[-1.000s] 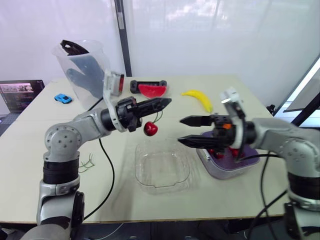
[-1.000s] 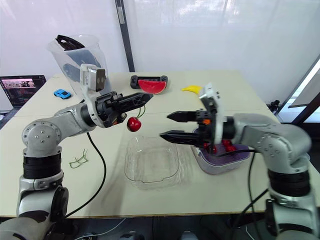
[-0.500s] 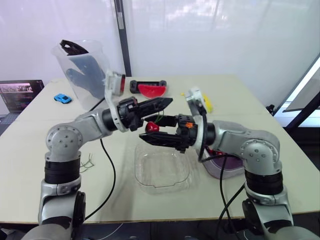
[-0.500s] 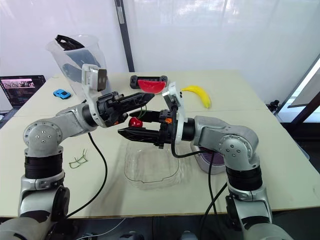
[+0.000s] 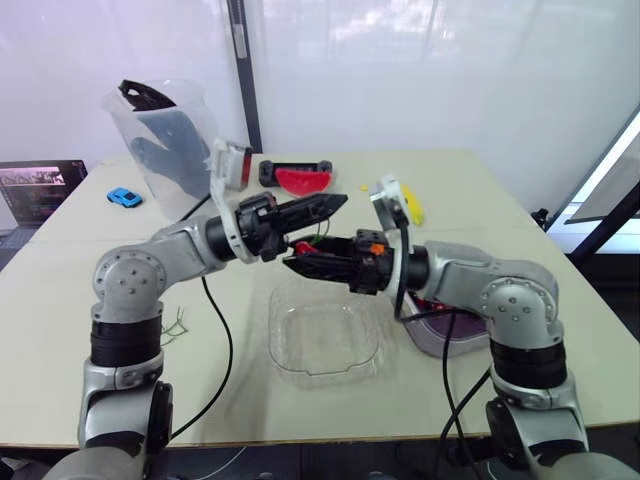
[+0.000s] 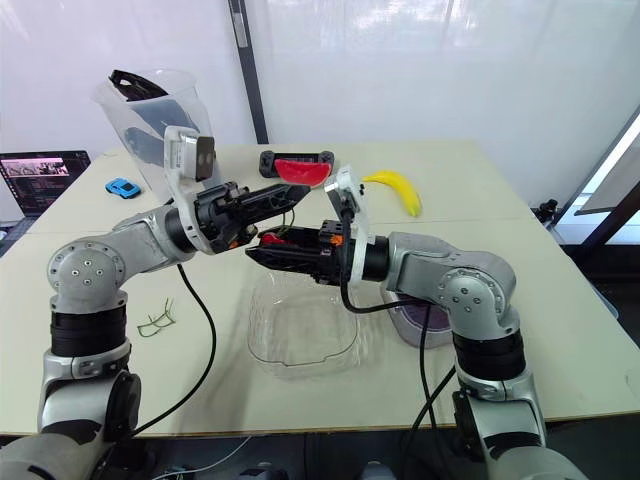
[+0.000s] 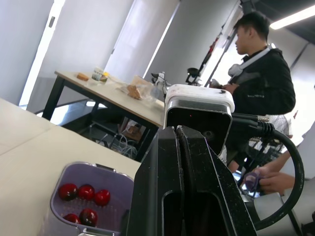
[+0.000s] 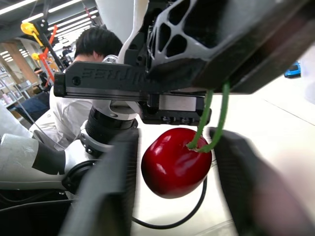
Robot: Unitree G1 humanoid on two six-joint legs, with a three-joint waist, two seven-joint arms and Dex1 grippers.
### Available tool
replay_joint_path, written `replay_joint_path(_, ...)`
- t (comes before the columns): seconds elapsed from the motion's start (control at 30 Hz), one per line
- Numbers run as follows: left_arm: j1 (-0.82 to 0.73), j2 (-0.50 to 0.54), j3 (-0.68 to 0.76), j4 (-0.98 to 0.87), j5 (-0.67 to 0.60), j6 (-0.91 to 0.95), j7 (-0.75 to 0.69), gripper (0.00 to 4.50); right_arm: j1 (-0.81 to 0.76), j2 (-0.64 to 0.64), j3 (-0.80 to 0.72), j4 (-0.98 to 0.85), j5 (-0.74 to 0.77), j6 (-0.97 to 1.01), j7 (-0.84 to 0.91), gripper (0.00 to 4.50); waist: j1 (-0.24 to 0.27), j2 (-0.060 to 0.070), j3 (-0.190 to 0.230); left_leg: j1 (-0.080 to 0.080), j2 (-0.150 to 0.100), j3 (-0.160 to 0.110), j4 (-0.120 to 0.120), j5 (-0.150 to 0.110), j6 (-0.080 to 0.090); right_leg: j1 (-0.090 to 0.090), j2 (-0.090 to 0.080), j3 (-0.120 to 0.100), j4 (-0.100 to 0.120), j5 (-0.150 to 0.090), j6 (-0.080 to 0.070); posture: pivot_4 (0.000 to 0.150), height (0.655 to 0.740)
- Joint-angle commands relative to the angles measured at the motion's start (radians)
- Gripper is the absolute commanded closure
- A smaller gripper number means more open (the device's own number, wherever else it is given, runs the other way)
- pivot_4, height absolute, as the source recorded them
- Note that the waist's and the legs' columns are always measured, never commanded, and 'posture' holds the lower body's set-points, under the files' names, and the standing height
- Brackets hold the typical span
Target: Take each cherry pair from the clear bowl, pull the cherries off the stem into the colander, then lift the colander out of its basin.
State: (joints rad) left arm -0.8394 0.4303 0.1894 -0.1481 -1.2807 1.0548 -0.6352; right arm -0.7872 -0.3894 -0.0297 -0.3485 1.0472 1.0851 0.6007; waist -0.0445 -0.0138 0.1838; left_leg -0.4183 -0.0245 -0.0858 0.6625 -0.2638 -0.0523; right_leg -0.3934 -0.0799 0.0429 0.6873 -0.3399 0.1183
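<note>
My left gripper [image 5: 340,203] is shut on a green stem [image 8: 204,118], held above the clear bowl [image 5: 276,345]. One red cherry [image 8: 174,162] hangs from that stem. My right gripper [image 5: 292,262] reaches in from the right, and its two fingers are closing on either side of the cherry. In the left wrist view the left gripper [image 7: 177,129] has its jaws pressed together. The colander sits in the purple basin [image 6: 420,325] at the right, behind my right forearm, with several cherries [image 7: 81,191] in it. The bowl looks empty.
A tall clear jug [image 5: 165,140] stands at the back left, with a blue toy car [image 5: 126,197] and a laptop [image 5: 40,188] near it. A watermelon slice [image 5: 305,180] and a banana [image 6: 395,190] lie at the back. Bare green stems [image 5: 178,322] lie left of the bowl. A person [image 7: 256,73] stands off to the side of the table.
My right gripper swung left from over the basin to the hanging cherry, and its fingers closed in around it. The left gripper kept hold of the stem and barely moved.
</note>
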Motion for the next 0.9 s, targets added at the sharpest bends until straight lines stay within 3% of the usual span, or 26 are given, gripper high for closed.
replay_joint_path(0.03, -0.027, 0.0, 0.008, -0.016, -0.015, -0.012, -0.005, 4.5, -0.013, -0.012, -0.009, -0.014, 0.015, -0.006, 0.006, 3.06, 0.0, 0.0, 0.0, 0.0, 0.0, 0.0, 0.0, 0.0, 0.0, 0.0, 0.0, 0.0, 0.0, 0.0, 0.0, 0.15, 0.74)
replay_joint_path(0.3, -0.022, -0.001, 0.009, -0.022, -0.016, -0.016, -0.003, 4.5, -0.001, -0.049, 0.006, -0.016, 0.006, 0.003, 0.024, 3.06, 0.0, 0.0, 0.0, 0.0, 0.0, 0.0, 0.0, 0.0, 0.0, 0.0, 0.0, 0.0, 0.0, 0.0, 0.0, 0.15, 0.74)
replay_joint_path(0.6, -0.016, -0.014, 0.003, -0.022, -0.013, -0.026, -0.005, 4.5, 0.02, -0.201, 0.128, -0.055, -0.058, 0.053, 0.116, 3.06, 0.001, 0.0, 0.0, 0.0, 0.0, 0.0, 0.0, -0.001, 0.001, 0.0, 0.0, 0.0, 0.0, 0.0, 0.0, 0.15, 0.74)
replay_joint_path(0.9, -0.016, -0.02, -0.001, -0.019, -0.009, -0.034, -0.011, 4.5, 0.039, -0.24, 0.166, -0.069, -0.12, 0.058, 0.134, 3.06, 0.001, 0.0, 0.0, 0.0, 0.0, 0.0, 0.0, -0.001, 0.001, 0.0, 0.0, 0.0, -0.001, 0.0, 0.0, 0.15, 0.74)
